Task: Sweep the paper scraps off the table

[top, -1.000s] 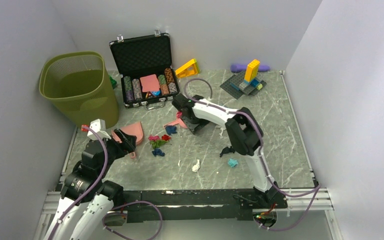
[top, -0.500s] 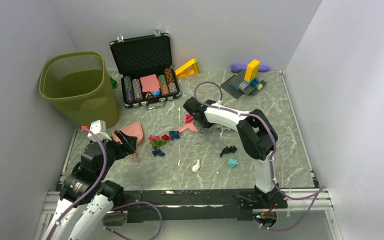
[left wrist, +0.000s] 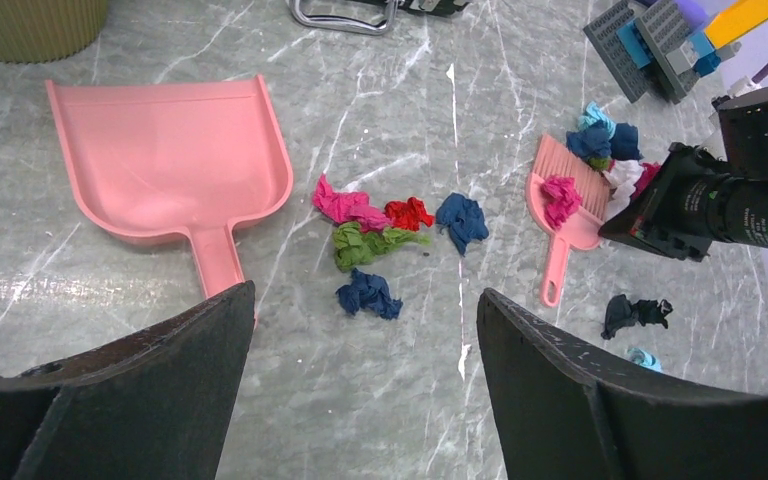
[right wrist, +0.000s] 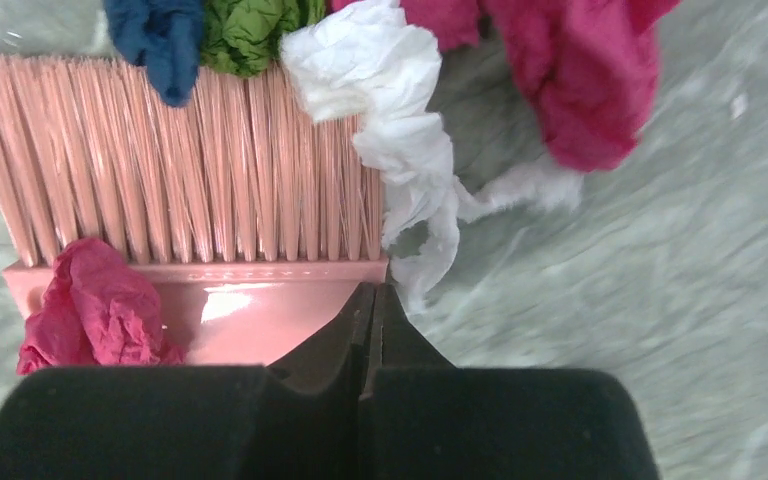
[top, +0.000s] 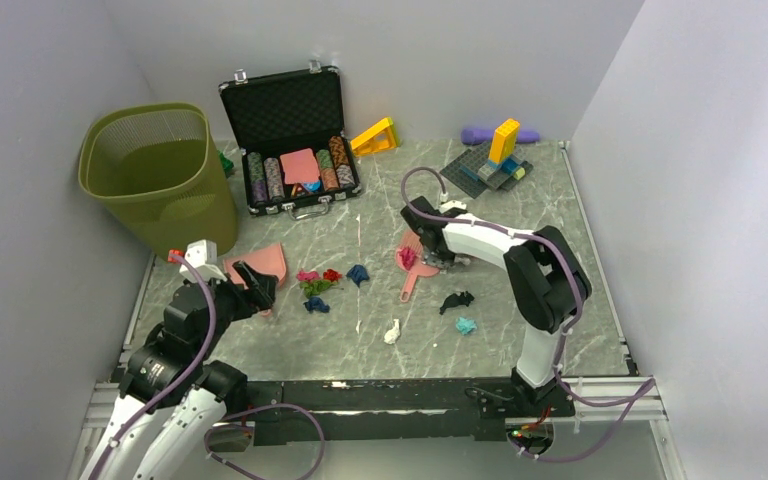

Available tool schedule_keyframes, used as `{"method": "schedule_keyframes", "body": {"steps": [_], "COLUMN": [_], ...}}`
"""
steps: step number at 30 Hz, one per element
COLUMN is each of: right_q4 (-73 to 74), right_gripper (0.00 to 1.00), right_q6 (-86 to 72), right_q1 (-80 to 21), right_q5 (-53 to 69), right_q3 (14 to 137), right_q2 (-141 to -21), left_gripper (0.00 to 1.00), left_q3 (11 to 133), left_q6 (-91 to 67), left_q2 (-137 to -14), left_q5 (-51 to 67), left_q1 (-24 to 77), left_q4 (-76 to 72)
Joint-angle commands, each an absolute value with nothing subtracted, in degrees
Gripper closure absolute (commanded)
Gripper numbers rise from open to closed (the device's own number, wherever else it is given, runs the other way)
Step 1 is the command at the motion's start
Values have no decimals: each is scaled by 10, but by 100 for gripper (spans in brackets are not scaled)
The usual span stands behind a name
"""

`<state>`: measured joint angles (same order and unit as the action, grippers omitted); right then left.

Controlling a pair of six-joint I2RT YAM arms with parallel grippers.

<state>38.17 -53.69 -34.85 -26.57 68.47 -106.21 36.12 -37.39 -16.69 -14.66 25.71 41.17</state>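
Paper scraps lie on the marble table (top: 580,250): a pink, red and green bunch (top: 318,280), dark blue wads (top: 316,304), a white one (top: 392,331), a black one (top: 455,300) and a teal one (top: 466,325). My right gripper (right wrist: 375,292) is shut with nothing between its jaws. Its tips sit at the corner of a pink brush (right wrist: 260,315), beside white (right wrist: 390,80), magenta (right wrist: 580,80), blue and green scraps. One pink scrap (right wrist: 90,310) lies on the brush. My left gripper (left wrist: 366,290) hangs open above the table, near the pink dustpan (left wrist: 175,160).
A green bin (top: 160,175) stands at the back left, next to an open case of poker chips (top: 290,150). A yellow wedge (top: 375,136) and a studded baseplate with blocks (top: 490,165) sit at the back. Walls close in on three sides.
The right arm has swung to the right, taking the pink brush and some scraps with it, and its jaws have closed. The left arm has hardly moved.
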Motion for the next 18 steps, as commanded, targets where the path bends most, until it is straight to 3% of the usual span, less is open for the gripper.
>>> {"method": "schedule_keyframes", "body": {"steps": [1, 3, 5, 8, 18], "right_q4": [359, 360, 347, 342, 434], "right_gripper": [99, 86, 65, 48, 46], "right_q6": [-336, -312, -306, -327, -511], "right_q1": [-334, -334, -336, -351, -471], "right_q5": [-279, -284, -272, -257, -344], "right_q3": [664, 667, 664, 663, 744], "right_q2": [-1037, -1022, -998, -968, -1027], "left_gripper": [15, 15, 15, 15, 15], "left_q3": [366, 366, 366, 365, 362], "left_q6": [-354, -348, -341, -336, -335], "left_q2": [-181, -185, -186, -189, -192], "left_q5": [-126, -116, -105, -99, -98], "left_q1": [260, 260, 260, 260, 260], "left_q4": [386, 381, 377, 373, 367]}}
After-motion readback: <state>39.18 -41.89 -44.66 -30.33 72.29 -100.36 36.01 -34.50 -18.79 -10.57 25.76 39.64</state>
